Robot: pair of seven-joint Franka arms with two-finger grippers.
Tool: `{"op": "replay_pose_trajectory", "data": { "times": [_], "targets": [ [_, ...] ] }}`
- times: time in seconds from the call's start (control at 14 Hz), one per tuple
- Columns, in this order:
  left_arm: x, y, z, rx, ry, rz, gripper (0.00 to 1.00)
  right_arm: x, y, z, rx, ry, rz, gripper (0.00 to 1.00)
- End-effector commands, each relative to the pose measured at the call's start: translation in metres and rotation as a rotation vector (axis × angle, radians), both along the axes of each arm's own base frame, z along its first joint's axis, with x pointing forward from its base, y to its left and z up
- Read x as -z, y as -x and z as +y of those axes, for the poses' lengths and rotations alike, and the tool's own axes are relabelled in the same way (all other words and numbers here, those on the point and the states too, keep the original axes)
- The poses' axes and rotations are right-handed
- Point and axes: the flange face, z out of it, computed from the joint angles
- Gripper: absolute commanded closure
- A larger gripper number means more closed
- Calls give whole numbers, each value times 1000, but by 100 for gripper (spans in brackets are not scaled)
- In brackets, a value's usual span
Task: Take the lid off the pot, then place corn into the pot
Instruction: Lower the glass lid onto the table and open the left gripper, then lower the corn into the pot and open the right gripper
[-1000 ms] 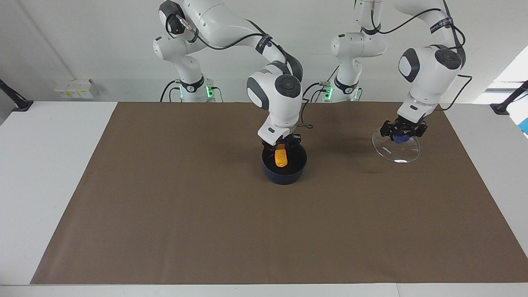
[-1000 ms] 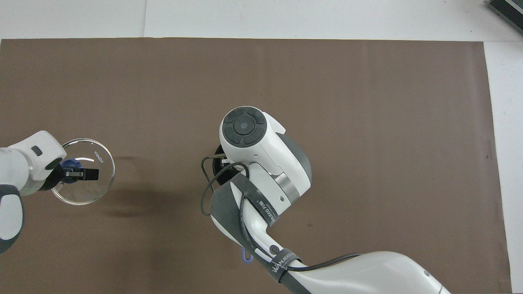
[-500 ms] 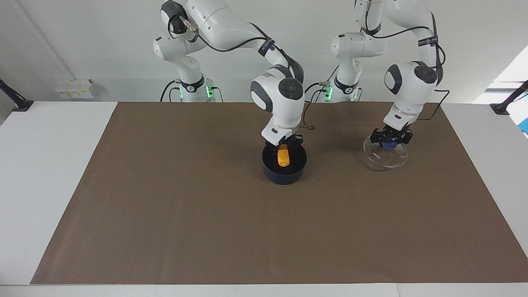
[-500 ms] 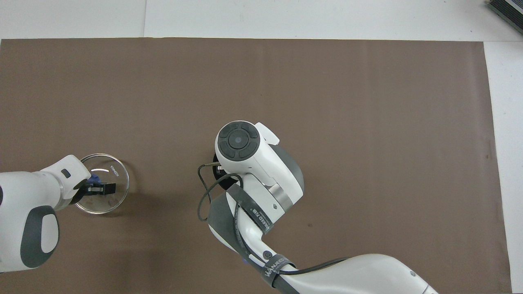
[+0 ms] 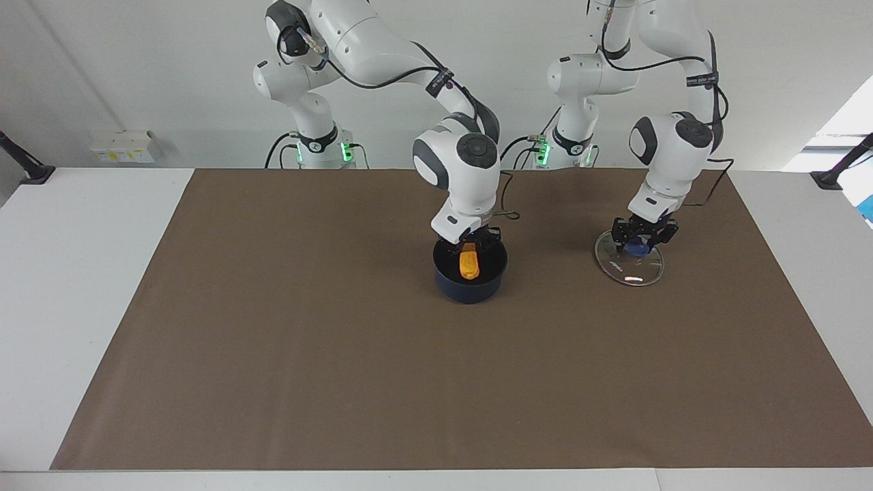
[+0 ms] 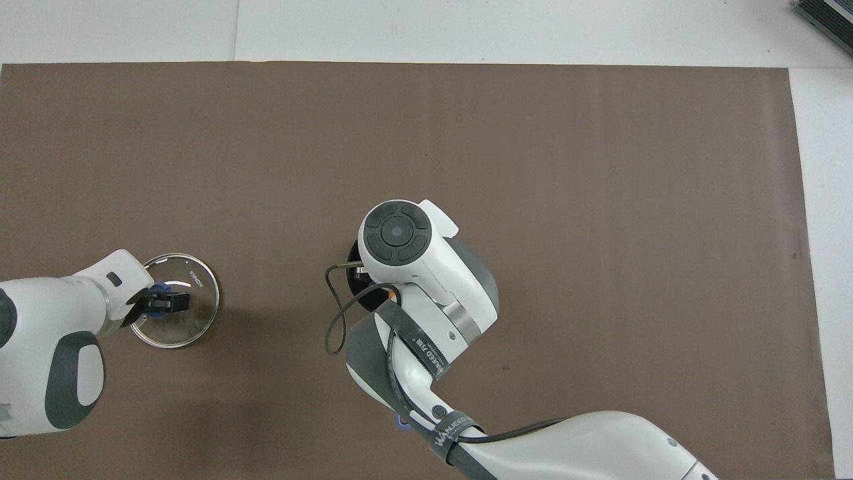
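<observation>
Down at the pot's (image 5: 470, 278) mouth, the right gripper (image 5: 469, 244) is closed on the upper end of the corn (image 5: 468, 264), which hangs upright inside the pot. Toward the left arm's end of the mat (image 5: 341, 382) from the pot, the left gripper (image 5: 642, 233) straddles the blue knob of the lid (image 5: 631, 262); whether it grips the knob cannot be told, and the lid lies flat on the mat.

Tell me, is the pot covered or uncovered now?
Uncovered. The pot shows its black inside, with the corn hanging into it. The lid lies on the mat toward the left arm's end.
</observation>
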Motion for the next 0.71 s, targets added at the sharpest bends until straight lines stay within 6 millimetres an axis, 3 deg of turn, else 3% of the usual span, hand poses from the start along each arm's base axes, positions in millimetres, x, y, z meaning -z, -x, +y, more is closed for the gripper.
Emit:
{"op": "replay_pose_trajectory", "data": {
  "times": [0.0,0.36,0.43,0.5,0.64],
  "targets": [
    [-38,-33,-2,-15,11,30,0,-2,-5,-2,35,-24,-5,80],
    [-110,-84,-6,-97,68,59,0,8,-8,0,66,-91,-39,71],
    [-128,-90,-7,-101,82,67,0,11,-6,-1,68,-93,-37,64],
    [-145,-95,-8,-102,88,73,0,12,-9,-5,75,-90,-34,51],
    [-174,-100,-10,-93,88,93,0,11,-9,-5,77,-91,-35,0]
  ]
}}
